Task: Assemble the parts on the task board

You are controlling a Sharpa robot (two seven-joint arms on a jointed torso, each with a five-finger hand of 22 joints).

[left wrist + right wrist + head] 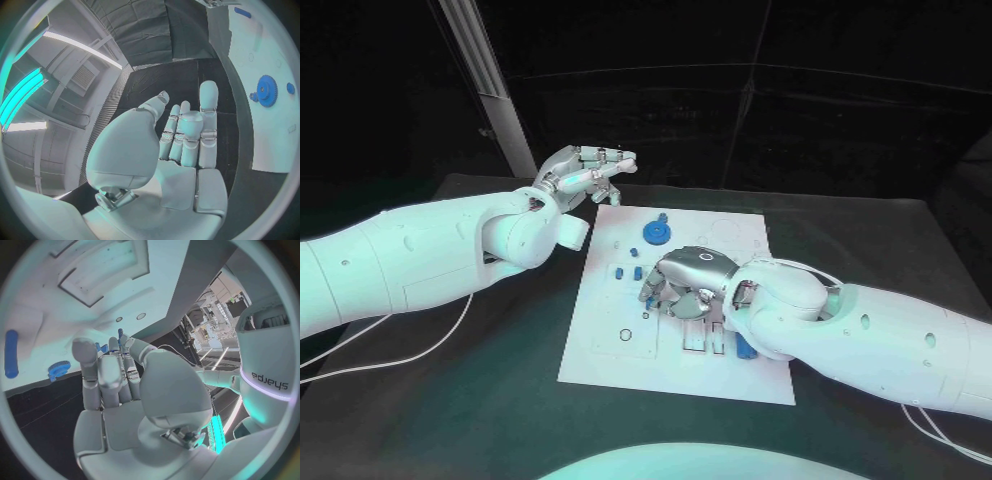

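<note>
Task board: the white task board [610, 330] lies flat in the middle of the black table [877, 240].
Parts: a blue gear [655, 233] sits near the board's far edge; small blue pegs [619, 271] stand mid-board; a blue bar [744, 347] lies at its right edge.
Right robot hand: the right robot hand [687, 285] is over the board's middle, fingers curled down among the pegs; whether it grips one, I cannot tell.
Left robot hand: the left robot hand [589, 170] is raised beyond the board's far left corner, released, holding nothing.
</note>
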